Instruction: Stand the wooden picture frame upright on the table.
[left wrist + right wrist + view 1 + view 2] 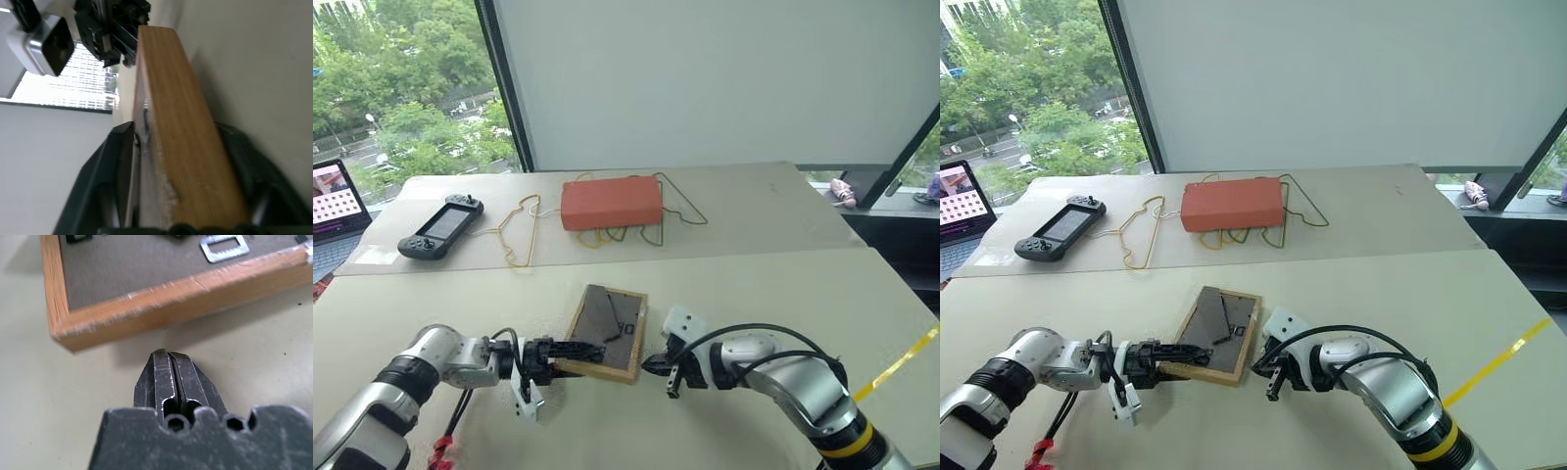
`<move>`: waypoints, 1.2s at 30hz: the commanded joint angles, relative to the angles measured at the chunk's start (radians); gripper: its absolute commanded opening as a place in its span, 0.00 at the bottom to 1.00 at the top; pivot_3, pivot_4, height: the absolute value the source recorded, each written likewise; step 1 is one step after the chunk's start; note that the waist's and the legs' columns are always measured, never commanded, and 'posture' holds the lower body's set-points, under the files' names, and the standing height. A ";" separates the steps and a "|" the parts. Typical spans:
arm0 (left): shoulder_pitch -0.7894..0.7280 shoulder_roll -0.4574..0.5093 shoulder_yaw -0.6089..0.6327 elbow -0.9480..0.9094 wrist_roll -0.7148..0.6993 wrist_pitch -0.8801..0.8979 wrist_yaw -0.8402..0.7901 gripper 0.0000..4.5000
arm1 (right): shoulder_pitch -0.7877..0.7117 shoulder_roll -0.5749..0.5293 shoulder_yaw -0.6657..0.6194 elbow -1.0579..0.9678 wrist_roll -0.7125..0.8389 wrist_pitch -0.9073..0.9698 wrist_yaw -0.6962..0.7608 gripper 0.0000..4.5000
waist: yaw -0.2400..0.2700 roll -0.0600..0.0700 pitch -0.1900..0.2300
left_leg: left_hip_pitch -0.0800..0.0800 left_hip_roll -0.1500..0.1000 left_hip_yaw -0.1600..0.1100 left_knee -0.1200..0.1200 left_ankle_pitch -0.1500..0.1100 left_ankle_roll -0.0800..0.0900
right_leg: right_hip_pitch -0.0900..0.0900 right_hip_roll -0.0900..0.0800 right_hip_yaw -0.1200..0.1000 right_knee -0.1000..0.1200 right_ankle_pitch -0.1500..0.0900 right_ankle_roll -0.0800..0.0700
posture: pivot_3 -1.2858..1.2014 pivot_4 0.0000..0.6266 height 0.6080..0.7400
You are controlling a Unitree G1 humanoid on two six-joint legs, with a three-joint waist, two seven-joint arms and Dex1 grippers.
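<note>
Left hand (570, 351) reaches in level from the robot's left and has its two black fingers closing over the near-left corner of the wooden picture frame (608, 331), one finger above the rim and one below. That frame lies back-up on the beige bench (754, 294), its long axis running away from the robot and slightly to its right. Right hand (655, 366), fingers pressed together and holding nothing, sits just off the frame's near-right corner, nosing toward the edge.

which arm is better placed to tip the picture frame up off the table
Left. Its fingers already straddle the edge of the picture frame. The right gripper is shut, beside the frame's corner, not touching it.
</note>
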 commanded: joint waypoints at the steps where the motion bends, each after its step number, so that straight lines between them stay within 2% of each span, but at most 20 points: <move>1: 0.039 0.043 -0.014 -0.003 0.020 0.025 0.017 0.26 | 0.025 -0.026 -0.012 0.018 -0.003 0.013 -0.009 0.00 | 0.000 0.000 0.000 | 0.000 0.000 0.000 0.000 0.000 0.000 | 0.000 0.000 0.000 0.000 0.000 0.000 | 0.52 0.24 1.00; 5: 0.052 0.042 -0.021 -0.023 0.027 0.064 0.038 0.26 | 0.030 -0.029 -0.032 0.017 0.005 0.004 -0.010 0.00 | 0.000 0.000 0.000 | 0.000 0.000 0.000 0.000 0.000 0.000 | 0.000 0.000 0.000 0.000 -0.001 0.002 | 0.52 0.24 1.00; 7: 0.061 0.033 -0.021 -0.040 0.035 0.103 0.056 0.26 | 0.022 -0.051 -0.105 0.045 0.017 -0.012 0.000 0.00 | 0.001 0.000 0.000 | 0.000 0.000 0.000 0.000 -0.001 0.001 | 0.000 0.000 0.000 0.000 -0.002 0.003 | 0.52 0.24 1.00; 11: 0.075 0.025 -0.025 -0.057 0.041 0.149 0.084 0.26 | -0.134 -0.019 -0.326 0.203 0.100 -0.036 0.000 0.00 | 0.002 0.002 0.002 | 0.000 0.000 0.000 0.000 -0.001 0.003 | 0.000 0.000 0.000 0.000 -0.001 0.003 | 0.52 0.24 1.00; 13: 0.076 0.024 -0.037 -0.056 0.053 0.164 0.099 0.26 | -0.199 -0.007 -0.316 0.250 0.106 -0.056 0.022 0.00 | 0.000 0.006 0.003 | 0.000 0.000 0.001 0.000 -0.001 0.003 | -0.001 0.000 0.000 -0.001 0.000 0.004 | 0.52 0.24 1.00; 18: 0.076 0.025 -0.064 -0.049 0.074 0.185 0.133 0.26 | -0.344 0.115 -0.277 0.354 0.161 -0.005 0.067 0.34 | -0.002 0.009 0.001 | 0.001 0.000 0.000 -0.001 0.000 0.003 | -0.003 0.000 0.001 0.002 0.000 0.004 | 0.52 0.24 1.00; 21: 0.069 0.024 -0.077 -0.052 0.079 0.195 0.144 0.26 | -0.411 0.180 -0.239 0.415 0.216 0.058 0.127 0.55 | 0.000 0.010 0.001 | 0.000 0.000 0.000 -0.001 0.000 0.003 | -0.004 0.000 0.001 0.002 0.004 -0.002 | 0.52 0.24 1.00; 24: 0.065 0.023 -0.088 -0.050 0.082 0.202 0.154 0.26 | -0.450 0.205 -0.178 0.508 0.180 0.035 0.145 0.78 | 0.004 0.010 0.001 | -0.002 0.000 -0.001 -0.001 0.001 0.000 | -0.006 0.000 0.000 0.007 0.004 -0.003 | 0.52 0.24 1.00; 25: 0.065 0.022 -0.091 -0.050 0.084 0.204 0.159 0.26 | -0.460 0.208 -0.160 0.542 0.168 0.021 0.154 0.88 | 0.005 0.010 0.001 | -0.002 0.000 0.000 0.000 0.002 -0.001 | -0.006 0.000 0.000 0.008 0.004 -0.003 | 0.52 0.24 1.00; 27: 0.067 0.021 -0.099 -0.049 0.094 0.211 0.169 0.26 | -0.477 0.214 -0.123 0.616 0.142 -0.019 0.184 1.00 | 0.004 0.010 0.001 | -0.002 -0.001 0.000 0.000 0.002 0.000 | -0.007 0.000 0.000 0.008 0.004 -0.003 | 0.52 0.24 1.00; 32: 0.063 0.021 -0.114 -0.040 0.099 0.226 0.190 0.26 | -0.519 0.246 -0.067 0.781 0.087 -0.094 0.251 1.00 | -0.003 0.017 -0.003 | -0.001 -0.001 0.001 0.000 0.001 0.001 | -0.009 0.000 0.001 0.012 0.004 -0.003 | 0.52 0.24 1.00; 36: 0.062 0.024 -0.123 -0.041 0.104 0.232 0.202 0.26 | -0.547 0.296 -0.071 0.811 0.124 -0.077 0.326 1.00 | -0.007 0.019 -0.004 | 0.001 -0.001 0.000 0.000 0.002 0.001 | -0.009 0.000 0.001 0.014 0.003 -0.001 | 0.52 0.24 1.00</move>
